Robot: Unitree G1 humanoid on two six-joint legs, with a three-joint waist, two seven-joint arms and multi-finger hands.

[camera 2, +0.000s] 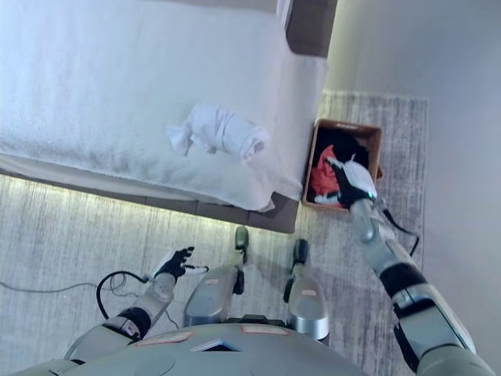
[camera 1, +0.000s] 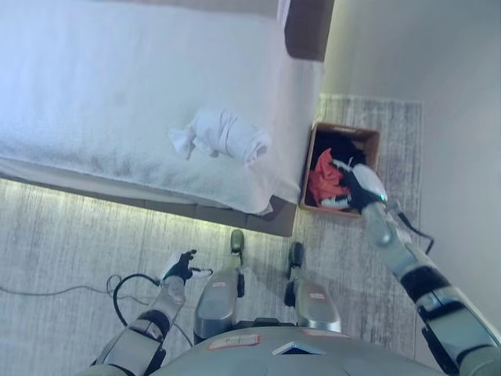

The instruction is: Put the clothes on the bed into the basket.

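Observation:
A white garment [camera 1: 221, 135] lies bunched near the right edge of the white bed [camera 1: 94, 86]. A brown basket [camera 1: 374, 142] stands on the floor beside the bed's corner, holding red [camera 1: 324, 181], black and white clothes. My right hand [camera 1: 362, 186] hangs over the basket's near end, fingers relaxed, holding nothing that I can see. My left hand [camera 1: 180, 267] is low over the floor on the left, fingers spread and empty.
A dark headboard or bedside unit [camera 1: 308, 28] stands at the bed's far right corner. A patterned rug [camera 1: 391, 125] lies under the basket. A wall [camera 1: 462, 117] runs along the right side. The bed frame's lit lower edge [camera 1: 156, 205] borders the floor.

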